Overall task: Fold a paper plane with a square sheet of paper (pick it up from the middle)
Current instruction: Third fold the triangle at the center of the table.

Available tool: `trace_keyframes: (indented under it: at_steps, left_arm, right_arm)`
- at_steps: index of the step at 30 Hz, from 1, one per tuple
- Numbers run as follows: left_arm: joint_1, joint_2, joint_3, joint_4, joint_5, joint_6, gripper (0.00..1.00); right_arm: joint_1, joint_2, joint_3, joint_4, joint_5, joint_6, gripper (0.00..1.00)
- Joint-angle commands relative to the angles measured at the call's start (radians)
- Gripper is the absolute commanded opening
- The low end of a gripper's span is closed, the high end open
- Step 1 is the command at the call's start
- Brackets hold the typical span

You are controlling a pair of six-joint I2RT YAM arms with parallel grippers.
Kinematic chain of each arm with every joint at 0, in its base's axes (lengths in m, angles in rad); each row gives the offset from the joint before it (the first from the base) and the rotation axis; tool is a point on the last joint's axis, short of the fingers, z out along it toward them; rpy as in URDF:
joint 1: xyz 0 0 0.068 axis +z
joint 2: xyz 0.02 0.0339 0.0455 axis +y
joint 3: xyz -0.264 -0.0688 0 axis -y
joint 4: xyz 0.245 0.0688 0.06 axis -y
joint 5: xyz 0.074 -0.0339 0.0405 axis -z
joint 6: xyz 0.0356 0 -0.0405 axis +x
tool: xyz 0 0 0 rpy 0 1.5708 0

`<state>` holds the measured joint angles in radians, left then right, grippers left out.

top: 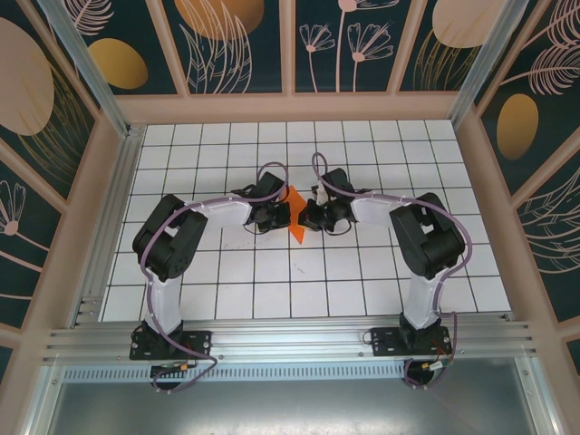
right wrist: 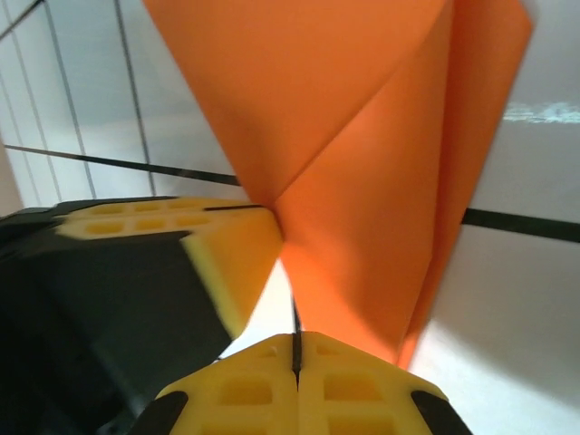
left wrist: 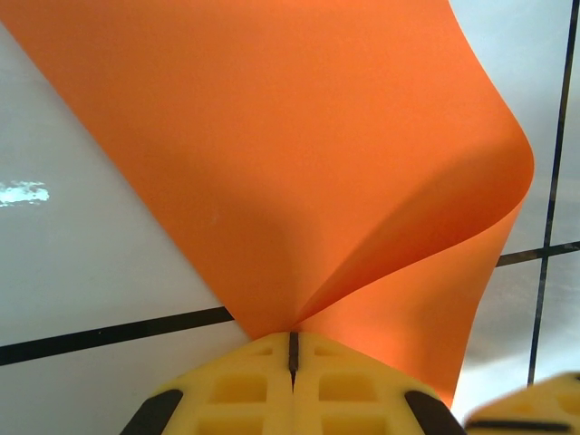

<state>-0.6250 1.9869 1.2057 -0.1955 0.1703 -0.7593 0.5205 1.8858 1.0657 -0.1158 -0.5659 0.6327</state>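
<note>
Grid table, floral walls, orange paper

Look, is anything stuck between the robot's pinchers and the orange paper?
No, nothing visible is in the way. The left gripper and the right gripper are both pinched shut right on the orange paper, facing each other over the middle of the tiled table.

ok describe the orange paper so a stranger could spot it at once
Start at the middle of the white grid table. There the left tool and right tool meet, pinching the orange paper, a partly folded sheet, the one bright thing on the white tiles.
</note>
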Motion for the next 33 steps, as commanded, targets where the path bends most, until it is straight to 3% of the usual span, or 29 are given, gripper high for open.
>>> trace_keyframes:
  at_steps: [1, 12, 18, 25, 33]
  left_arm:
    - [0.0, 0.07, -0.017, -0.085, -0.077, 0.023, 0.0]
    - [0.0, -0.033, 0.011, 0.0, -0.013, -0.004, 0.0]
    - [0.0, -0.144, -0.122, 0.14, 0.052, -0.095, 0.08]
    - [-0.037, -0.215, -0.315, 0.373, 0.195, -0.236, 0.08]
    - [-0.07, -0.166, -0.354, 0.514, 0.236, -0.311, 0.03]
  right_arm:
    - [0.006, 0.043, 0.035, -0.031, 0.024, -0.024, 0.0]
    - [0.006, 0.082, -0.017, -0.017, 0.062, 0.037, 0.0]
    - [0.007, 0.068, -0.029, -0.022, 0.092, 0.083, 0.0]
    - [0.018, 0.046, -0.051, 0.008, 0.096, 0.159, 0.0]
    - [0.021, 0.031, -0.09, 0.075, 0.081, 0.263, 0.0]
